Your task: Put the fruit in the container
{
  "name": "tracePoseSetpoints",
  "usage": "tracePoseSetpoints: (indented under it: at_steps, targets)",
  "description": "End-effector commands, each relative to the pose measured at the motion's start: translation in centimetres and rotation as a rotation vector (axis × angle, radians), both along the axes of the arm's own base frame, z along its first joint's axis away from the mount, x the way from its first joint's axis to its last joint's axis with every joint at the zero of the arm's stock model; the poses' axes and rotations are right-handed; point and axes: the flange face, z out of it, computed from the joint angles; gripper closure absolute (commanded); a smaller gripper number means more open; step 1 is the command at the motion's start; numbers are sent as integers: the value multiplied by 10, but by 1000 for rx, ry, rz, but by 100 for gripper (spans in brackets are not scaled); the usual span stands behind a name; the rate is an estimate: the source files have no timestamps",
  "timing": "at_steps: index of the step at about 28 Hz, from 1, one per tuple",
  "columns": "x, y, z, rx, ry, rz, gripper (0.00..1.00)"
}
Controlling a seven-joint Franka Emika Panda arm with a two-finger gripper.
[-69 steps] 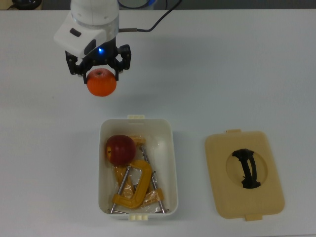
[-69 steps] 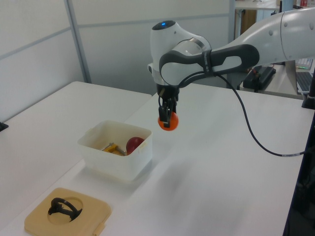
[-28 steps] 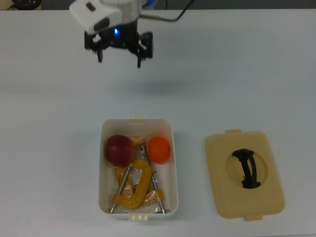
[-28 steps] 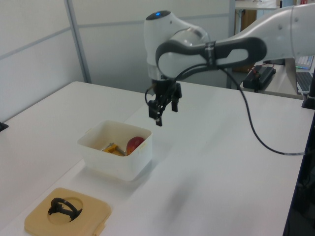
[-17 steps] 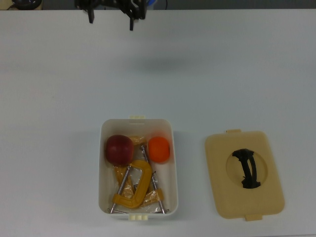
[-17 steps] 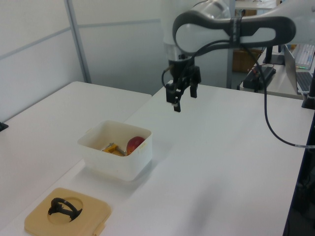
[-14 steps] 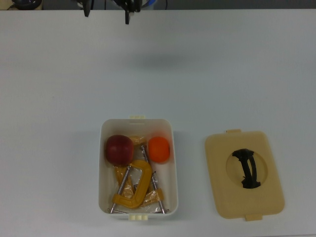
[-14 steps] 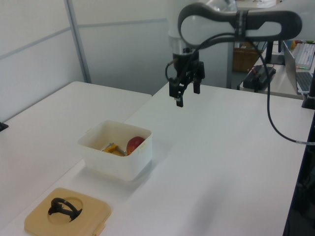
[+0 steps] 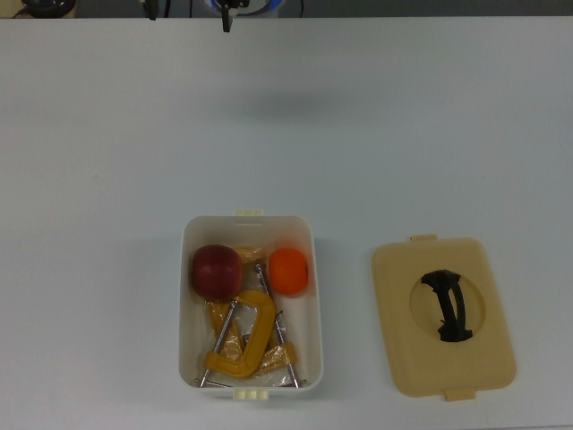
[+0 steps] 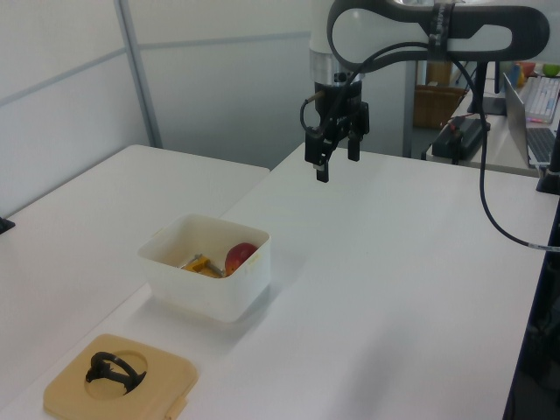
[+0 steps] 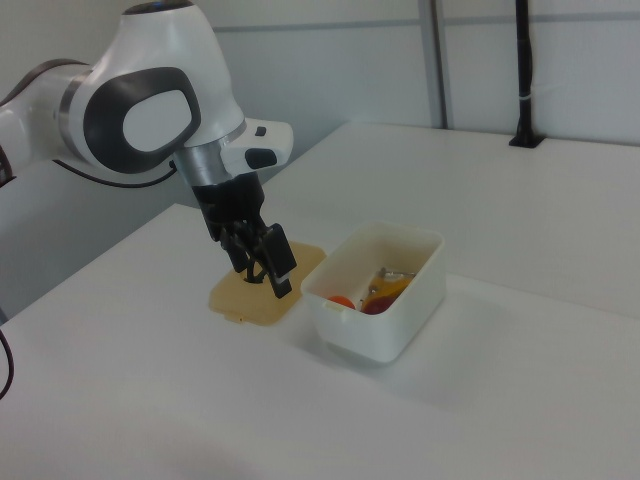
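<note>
The white container (image 9: 316,305) holds both fruits: a dark red apple (image 9: 217,271) on the top view's left and an orange (image 9: 288,270) beside it. In the left view only the apple (image 10: 238,257) shows over the container's wall (image 10: 201,293). In the right view the orange (image 11: 342,301) and the apple (image 11: 376,305) peek above the container's rim (image 11: 385,325). My gripper (image 10: 338,162) hangs open and empty, high above the table and well apart from the container. In the top view only the gripper (image 9: 188,11) fingertips (image 9: 226,18) show at the upper edge.
Yellow-orange C-clamps (image 9: 246,342) lie in the container below the fruit. The tan lid (image 9: 442,303) with a black handle lies flat on the table at the top view's right of the container. A black cable (image 10: 490,219) trails from the arm.
The orange, held 2.5 s ago, now lies in the container. The gripper opened, then rose and drew away toward the top view's upper edge.
</note>
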Motion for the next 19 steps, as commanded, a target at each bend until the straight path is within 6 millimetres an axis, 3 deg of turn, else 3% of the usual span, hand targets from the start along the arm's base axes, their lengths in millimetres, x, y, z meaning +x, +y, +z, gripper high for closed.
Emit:
tracePoseSetpoints:
  at_steps: [1, 5, 19]
  targets:
    - [-1, -2, -5, 20, 9, 14, 0]
    - [-4, -10, -3, 20, 11, 20, 0]
    - [-3, -12, -6, 20, 18, 17, 0]
